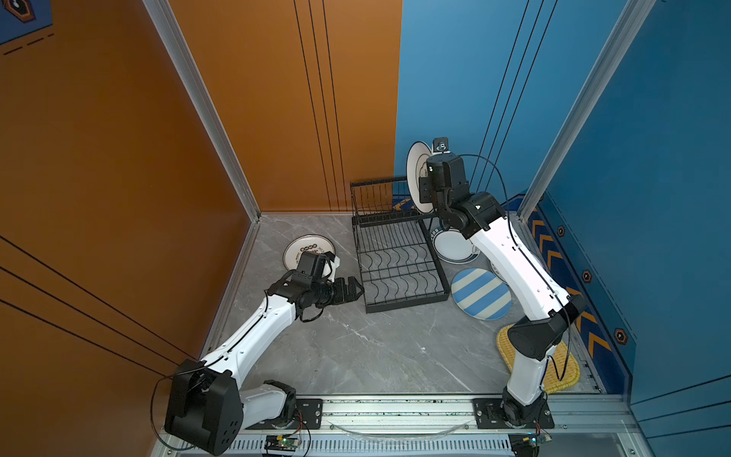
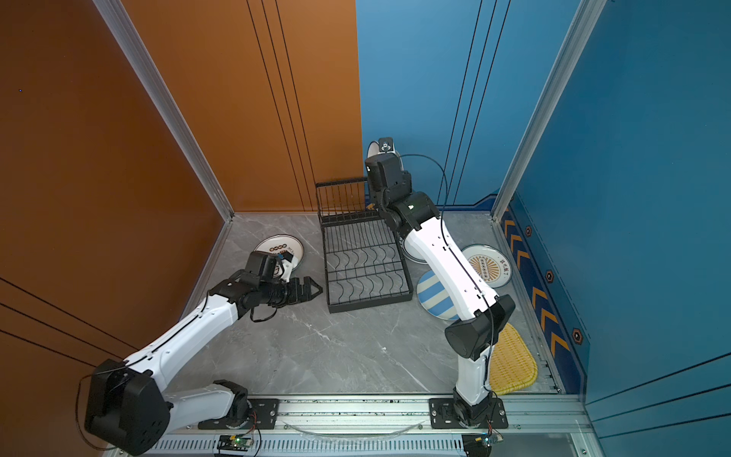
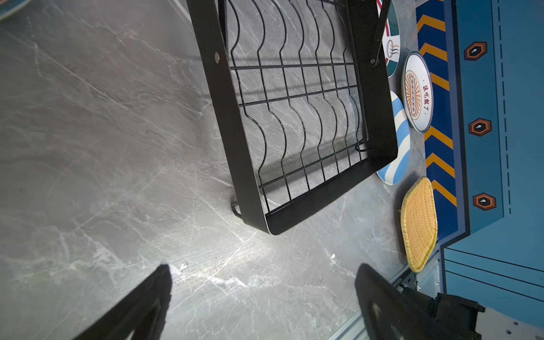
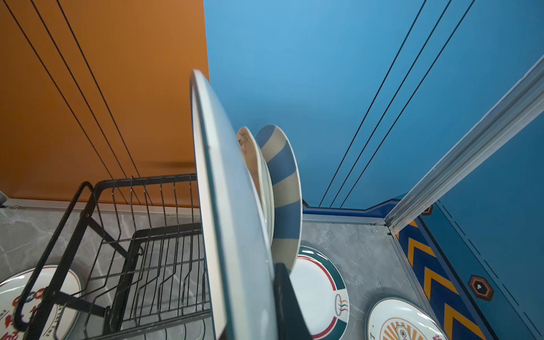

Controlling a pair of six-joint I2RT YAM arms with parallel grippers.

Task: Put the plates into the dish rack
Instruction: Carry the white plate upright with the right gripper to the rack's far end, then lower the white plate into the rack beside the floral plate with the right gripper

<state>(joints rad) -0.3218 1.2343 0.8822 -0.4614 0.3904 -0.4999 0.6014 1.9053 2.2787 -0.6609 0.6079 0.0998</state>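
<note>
— What is hard to see?
— In a top view the right arm crosses the flat striped plate [image 2: 433, 298] and covers most of the green-rimmed plate [image 2: 412, 251]. The left wrist covers part of the ringed plate [image 1: 304, 247], left of the rack [image 1: 395, 253]. In the right wrist view the held plate [image 4: 232, 206] hides one finger of the right gripper [image 1: 426, 192]. It also hides the lower edges of two plates on edge behind it: a cream plate [image 4: 248, 153] and a striped plate [image 4: 282, 182]. What carries these two, I cannot tell.
— How many things?
— One rack and eight plates. One is in the grip, two stand behind it, one lies flat left of the rack, and four lie flat right of it: the green-rimmed plate, the sunburst plate [image 2: 486, 267], the flat striped plate and the yellow woven plate [image 2: 512, 360].
— And the grippers?
— The right gripper is clamped on the rim of the held plate, which stands on edge at the far right end of the rack, beside the tall tier. The left gripper [image 1: 356, 291] has its jaws wide apart, grips nothing, and hangs near the rack's near left corner, apart from it.
</note>
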